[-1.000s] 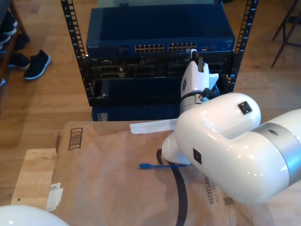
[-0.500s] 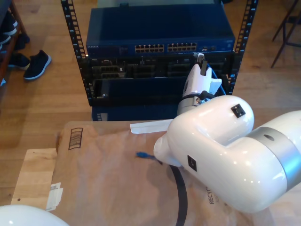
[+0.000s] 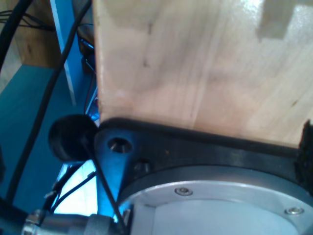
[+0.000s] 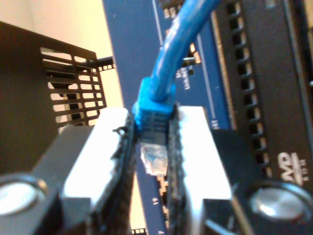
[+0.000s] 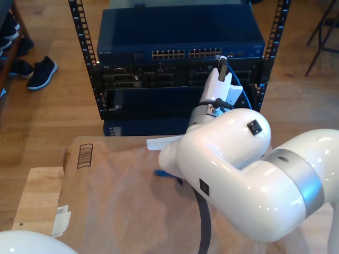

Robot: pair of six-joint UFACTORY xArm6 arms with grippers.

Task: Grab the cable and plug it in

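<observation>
Blue cable, translucent plug, gripped

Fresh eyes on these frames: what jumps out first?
The big white arm across the exterior view's right, reaching toward the blue network switch in the rack. My second gripper is shut on the bright blue cable, just behind its translucent plug, with the switch's front close behind. The cable's other plug lies on the brown paper covering the table.
</observation>
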